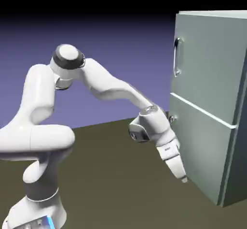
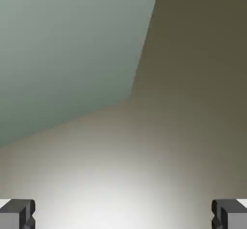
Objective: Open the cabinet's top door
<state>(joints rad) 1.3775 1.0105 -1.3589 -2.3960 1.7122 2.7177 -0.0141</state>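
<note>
The tall grey-green cabinet (image 1: pixel 212 102) stands at the exterior view's right. Its top door (image 1: pixel 207 59) is the upper panel, flush and closed, with a slim vertical silver handle (image 1: pixel 177 56) near its left edge. My gripper (image 1: pixel 182 176) hangs low, pointing down at the table just in front of the lower panel, far below the handle. In the hand view the two grey fingertips (image 2: pixel 17 214) sit wide apart at the bottom corners with nothing between them, so the gripper is open. The cabinet's lower corner (image 2: pixel 62 54) fills the upper left of the hand view.
The lower door panel (image 1: pixel 198 146) carries a handle, only its upper end showing close beside my wrist. The dark brown table (image 1: pixel 116 175) stretches under the arm, and it shows lit beneath the fingers in the hand view (image 2: pixel 159 155).
</note>
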